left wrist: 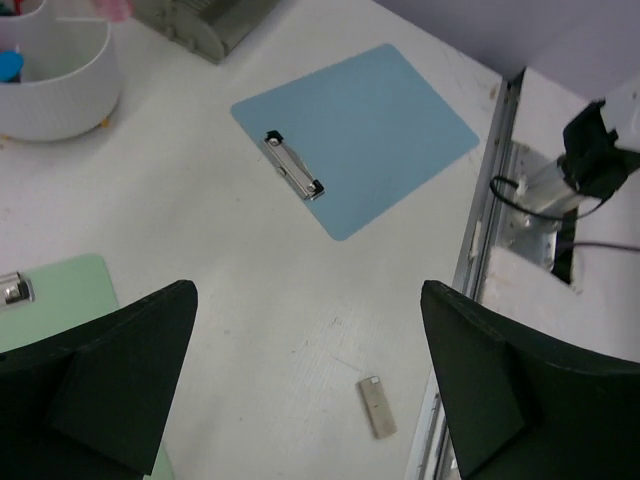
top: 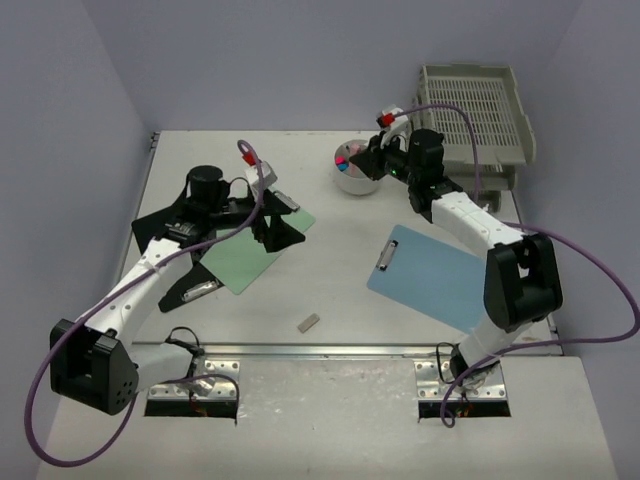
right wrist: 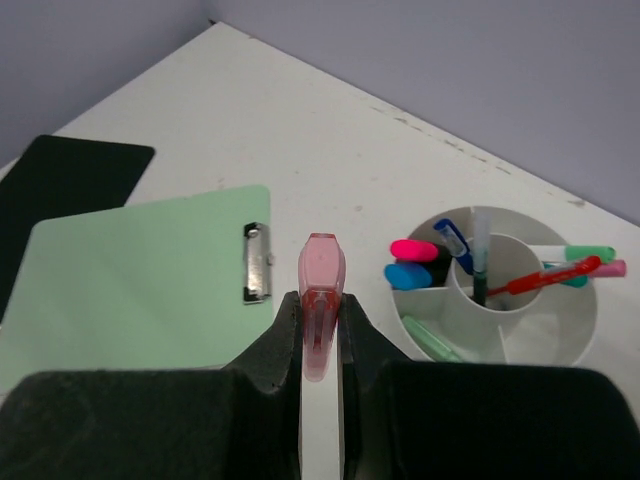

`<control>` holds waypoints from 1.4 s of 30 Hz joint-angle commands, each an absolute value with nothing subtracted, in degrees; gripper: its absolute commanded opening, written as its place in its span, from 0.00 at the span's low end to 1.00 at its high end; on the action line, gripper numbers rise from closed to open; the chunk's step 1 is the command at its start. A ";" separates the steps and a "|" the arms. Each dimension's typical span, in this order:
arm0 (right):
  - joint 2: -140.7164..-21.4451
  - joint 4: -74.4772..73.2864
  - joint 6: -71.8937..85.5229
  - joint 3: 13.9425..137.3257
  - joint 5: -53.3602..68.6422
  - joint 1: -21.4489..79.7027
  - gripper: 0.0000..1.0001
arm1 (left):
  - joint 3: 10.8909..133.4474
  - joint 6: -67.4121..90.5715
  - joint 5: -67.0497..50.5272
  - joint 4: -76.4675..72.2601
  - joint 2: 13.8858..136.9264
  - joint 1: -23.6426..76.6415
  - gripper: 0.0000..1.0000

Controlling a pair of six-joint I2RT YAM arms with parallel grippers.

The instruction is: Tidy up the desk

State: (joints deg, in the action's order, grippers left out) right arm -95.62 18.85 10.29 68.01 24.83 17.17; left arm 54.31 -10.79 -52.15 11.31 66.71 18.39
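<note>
The white desk [top: 345, 245] carries a green clipboard [top: 250, 258] that lies partly over a black clipboard [top: 160, 232] at the left, and a blue clipboard [top: 435, 280] at the right. A small beige eraser [top: 309, 322] lies near the front rail. My left gripper [top: 278, 215] hovers open over the green clipboard's right edge; between its fingers [left wrist: 110, 385] I see only bare desk and the eraser [left wrist: 378, 406]. My right gripper [right wrist: 320, 312] is shut on a translucent red pen [right wrist: 322, 265], over the round white pen holder [right wrist: 505, 310].
The pen holder [top: 355, 172] holds several markers and pens. Grey stacked paper trays [top: 478, 115] stand at the back right. A metal rail [left wrist: 482, 250] runs along the desk's front edge. Lilac walls enclose the desk on three sides.
</note>
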 commanded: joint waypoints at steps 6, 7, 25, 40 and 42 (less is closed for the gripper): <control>-99.85 32.70 13.36 65.67 4.28 17.05 0.00 | 47.59 17.66 -49.49 -9.05 64.87 14.21 0.93; -100.66 32.71 14.38 66.13 3.03 17.05 0.00 | 46.92 17.65 -49.09 -9.06 64.64 14.15 0.93; -110.43 40.15 17.12 68.61 2.64 17.14 0.01 | 43.85 13.73 -42.58 -4.54 63.67 13.71 0.93; -110.70 44.75 15.13 64.85 6.23 17.23 0.54 | 43.76 6.90 -41.79 2.32 64.09 14.67 0.89; -109.14 43.16 15.49 64.62 6.83 17.16 0.58 | 45.87 1.71 -38.03 7.69 64.99 18.03 0.85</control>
